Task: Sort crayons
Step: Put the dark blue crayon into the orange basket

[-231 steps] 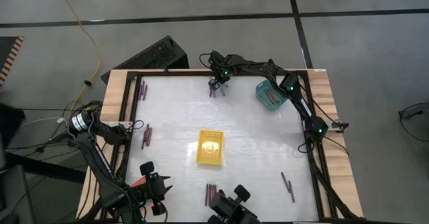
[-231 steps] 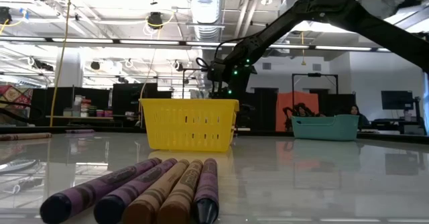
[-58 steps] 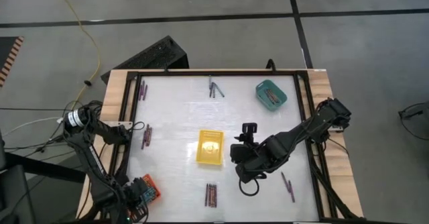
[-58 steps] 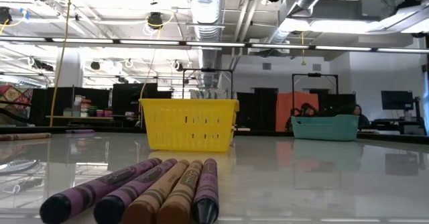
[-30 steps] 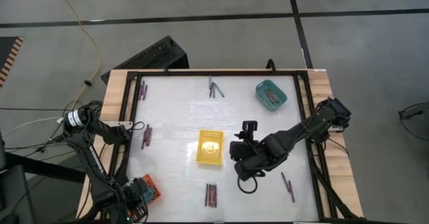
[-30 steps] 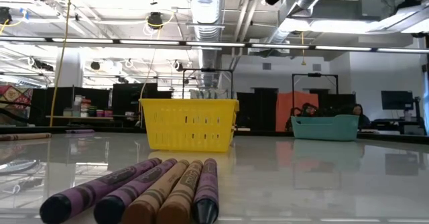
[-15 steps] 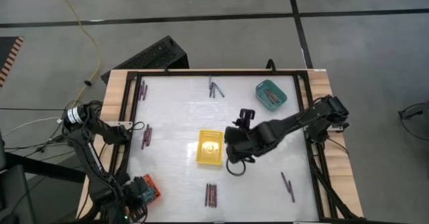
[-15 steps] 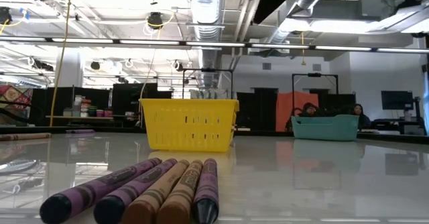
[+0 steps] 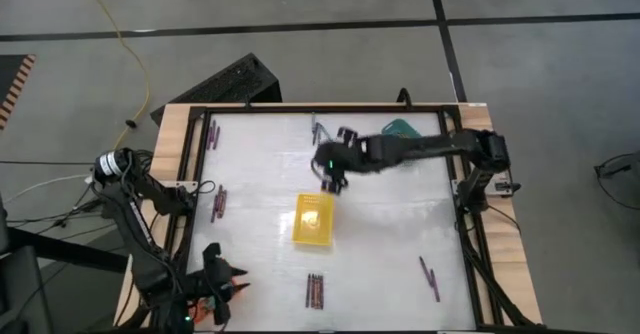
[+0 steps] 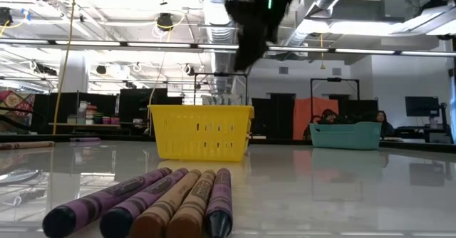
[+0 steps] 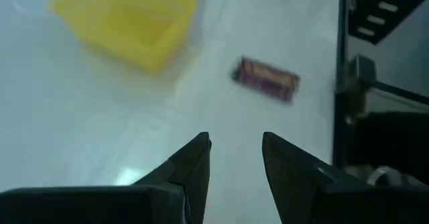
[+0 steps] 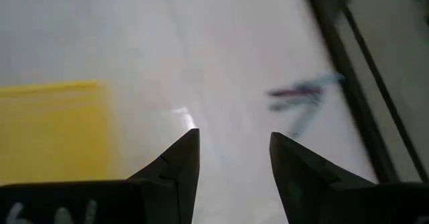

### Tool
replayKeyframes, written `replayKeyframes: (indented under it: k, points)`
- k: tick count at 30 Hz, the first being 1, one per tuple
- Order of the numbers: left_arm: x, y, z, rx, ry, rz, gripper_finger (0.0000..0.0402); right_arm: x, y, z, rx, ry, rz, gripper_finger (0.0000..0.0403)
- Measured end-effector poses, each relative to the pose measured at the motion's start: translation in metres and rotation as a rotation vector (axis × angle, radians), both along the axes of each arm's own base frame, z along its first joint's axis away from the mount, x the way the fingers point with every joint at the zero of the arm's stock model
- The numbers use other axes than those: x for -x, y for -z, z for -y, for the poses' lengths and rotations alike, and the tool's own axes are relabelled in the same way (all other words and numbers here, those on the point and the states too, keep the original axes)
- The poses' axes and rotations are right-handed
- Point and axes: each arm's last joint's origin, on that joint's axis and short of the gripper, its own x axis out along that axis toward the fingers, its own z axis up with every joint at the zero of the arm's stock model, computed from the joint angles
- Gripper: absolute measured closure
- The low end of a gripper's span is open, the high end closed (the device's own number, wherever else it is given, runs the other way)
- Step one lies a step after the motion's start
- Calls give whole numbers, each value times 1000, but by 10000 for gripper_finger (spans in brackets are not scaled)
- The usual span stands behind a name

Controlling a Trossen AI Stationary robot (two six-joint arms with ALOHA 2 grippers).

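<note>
Small groups of crayons lie flat on the white table: near the front edge [image 9: 316, 291], at the left [image 9: 218, 202], far left [image 9: 213, 131], far middle [image 9: 318, 129] and near right [image 9: 430, 277]. The front group fills the low view [image 10: 164, 202]. My right gripper [image 9: 332, 177] hangs open above the table, just beyond the far side of the yellow tray [image 9: 313, 219], holding nothing [image 12: 234, 134]. Over the near-left corner my left gripper [image 9: 220, 274] stands open and empty [image 11: 236, 138]. It faces the front crayons [image 11: 266, 78] and the yellow tray [image 11: 127, 23].
A teal tray [image 9: 400, 129] sits at the far right, partly under my right arm, and shows in the low view [image 10: 345, 135]. A dark frame rail [image 9: 190, 174] runs around the table. Bits of orange [image 9: 236, 272] show beside my left gripper.
My right gripper has swung from the near right of the yellow tray toward the table's far edge and left, ending beyond the tray's far side. My left wrist has turned at the near-left corner, and the orange thing there now shows only in bits.
</note>
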Motion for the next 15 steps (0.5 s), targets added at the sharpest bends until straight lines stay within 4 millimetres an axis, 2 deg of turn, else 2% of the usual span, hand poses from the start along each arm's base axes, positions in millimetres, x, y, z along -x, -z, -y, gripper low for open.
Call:
replayKeyframes:
  k: [3, 9, 15]
  points:
    - [-12, -3, -4, -79, 1, 48, 276, 5, 16, 39, -36, 88, 10, 223]
    - [-36, -8, -15, -207, -24, 108, 276, 17, 48, 100, -199, 202, 124, 223]
    - [-49, -8, -25, -236, -56, 98, 276, 9, 85, 137, -300, 266, 112, 223]
